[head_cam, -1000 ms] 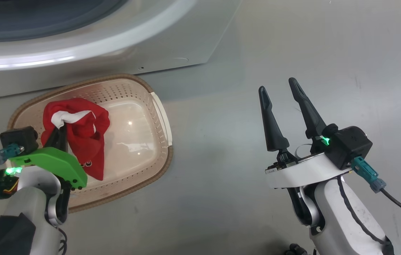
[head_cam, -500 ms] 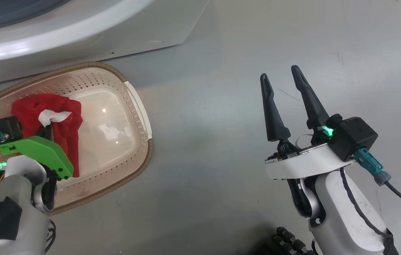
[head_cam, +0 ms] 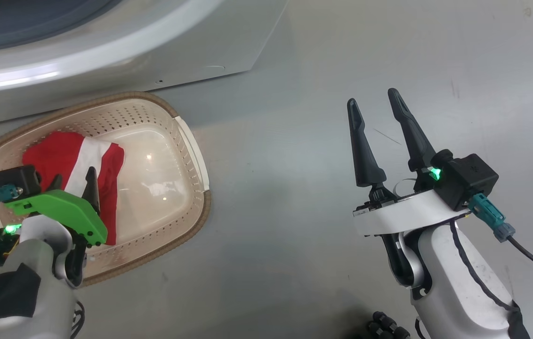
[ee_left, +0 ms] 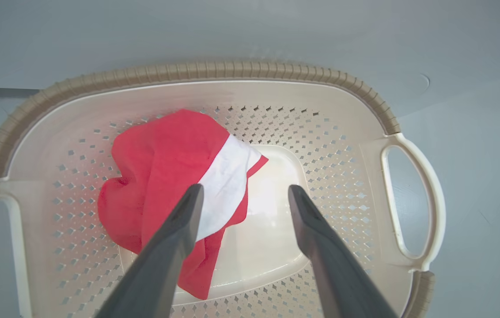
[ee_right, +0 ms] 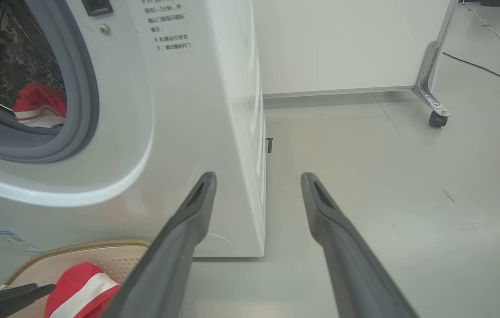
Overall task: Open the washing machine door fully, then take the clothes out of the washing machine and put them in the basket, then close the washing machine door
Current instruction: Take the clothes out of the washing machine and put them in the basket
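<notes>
Inside basket [ee_left: 214, 71], crumpled red clothes [ee_left: 161, 165], white stripe

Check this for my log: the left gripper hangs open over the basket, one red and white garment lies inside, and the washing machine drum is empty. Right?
The drum is not empty: the right wrist view shows red and white clothes inside the washing machine. The rest stands: left gripper open over the basket, one garment in it.
</notes>
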`<state>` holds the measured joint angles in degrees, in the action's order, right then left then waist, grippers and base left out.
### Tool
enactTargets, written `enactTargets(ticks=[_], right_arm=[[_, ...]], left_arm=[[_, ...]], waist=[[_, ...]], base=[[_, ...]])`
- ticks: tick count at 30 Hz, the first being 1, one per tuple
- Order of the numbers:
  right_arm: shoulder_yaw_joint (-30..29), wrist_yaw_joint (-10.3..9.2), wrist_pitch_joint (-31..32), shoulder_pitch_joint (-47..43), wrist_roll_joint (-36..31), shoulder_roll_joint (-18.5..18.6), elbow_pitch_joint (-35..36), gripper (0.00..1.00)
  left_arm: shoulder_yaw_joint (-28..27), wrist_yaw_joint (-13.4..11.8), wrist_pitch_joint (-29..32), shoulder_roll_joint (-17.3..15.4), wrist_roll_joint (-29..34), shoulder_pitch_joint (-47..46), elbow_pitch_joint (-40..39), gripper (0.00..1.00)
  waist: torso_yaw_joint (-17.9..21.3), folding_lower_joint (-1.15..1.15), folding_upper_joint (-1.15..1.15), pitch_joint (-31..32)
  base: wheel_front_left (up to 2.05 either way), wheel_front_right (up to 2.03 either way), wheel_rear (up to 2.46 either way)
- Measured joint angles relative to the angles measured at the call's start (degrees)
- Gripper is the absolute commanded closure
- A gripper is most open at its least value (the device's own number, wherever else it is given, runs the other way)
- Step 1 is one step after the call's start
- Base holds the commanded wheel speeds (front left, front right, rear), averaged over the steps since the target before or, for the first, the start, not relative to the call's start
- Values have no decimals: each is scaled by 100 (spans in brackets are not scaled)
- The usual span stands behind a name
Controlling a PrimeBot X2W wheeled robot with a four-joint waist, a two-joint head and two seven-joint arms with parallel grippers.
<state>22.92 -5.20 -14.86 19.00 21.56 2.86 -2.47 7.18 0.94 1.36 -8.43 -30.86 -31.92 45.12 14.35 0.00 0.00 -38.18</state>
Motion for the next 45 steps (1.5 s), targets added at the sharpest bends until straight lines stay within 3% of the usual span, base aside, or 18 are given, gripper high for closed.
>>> enactTargets(ticks=[10,19,24,36,45], right_arm=[[-113,2,0,-24,-111,1,-254,0],[-349,54,0,-285,-356,1,-471,0],[-458,63,0,-459,-368,2,-555,0],[-488,285,0,-896,-458,1,-760,0],[-488,412,0,-1260,-609,-2,-907,0]], left_arm=[[187,191,-682,69,134,44,221,0],[408,346,-1370,213,360,104,-123,0],[466,396,-1462,227,458,152,-402,0],[485,388,-1562,241,624,556,-1252,0],[445,178,-1563,133,858,1185,-1783,0]], waist=[[-161,0,0,453],[-442,0,0,943],[-634,0,0,1227],[-1035,0,0,2025],[-1187,0,0,2574]], base=[[0,0,0],[0,0,0],[0,0,0],[0,0,0],[0,0,0]])
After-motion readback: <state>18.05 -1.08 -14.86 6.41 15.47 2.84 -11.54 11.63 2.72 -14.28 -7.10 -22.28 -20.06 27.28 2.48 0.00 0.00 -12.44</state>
